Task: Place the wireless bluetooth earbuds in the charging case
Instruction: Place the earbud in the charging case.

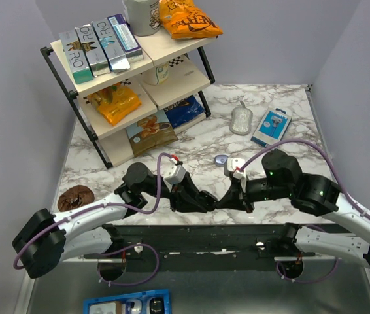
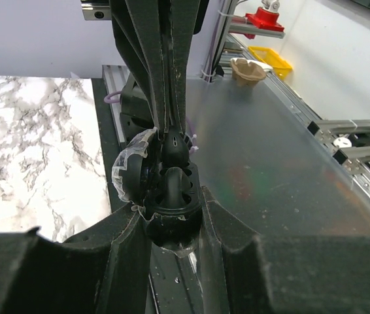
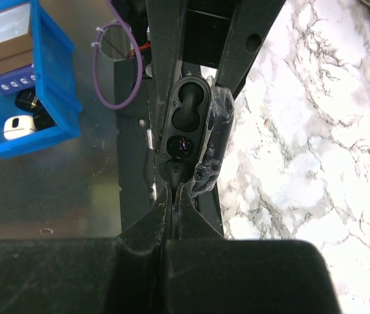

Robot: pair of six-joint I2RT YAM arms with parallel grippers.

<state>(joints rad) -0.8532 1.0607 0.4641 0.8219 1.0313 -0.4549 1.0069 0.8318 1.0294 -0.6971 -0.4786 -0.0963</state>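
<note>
**At the table's near edge: seating a bud in the case**

Between the two arms, above the dark rail at the edge of the white marble-patterned table (image 3: 316, 163), my left gripper (image 2: 172, 226) is clamped across the oblong black plastic charging case (image 3: 172, 124). The case is open and faces the other arm. Its lid is swung aside and wrapped in crinkled clear film (image 3: 212, 140).

My right gripper (image 3: 173, 193) has its jaws pressed together. Its tips sit right against a small glossy black earbud (image 2: 174, 142) at the well nearer them. I cannot tell whether the bud is pinched or merely pushed. The farther well (image 3: 190, 98) already holds a bud.

I judge the step to be seating this bud. To do it well I would hold the left arm dead steady, keep the right tips in line with the well's axis, and press gently straight in. I would let go only once the bud sits flush. A sideways nudge could pop it out over the rail.
</note>
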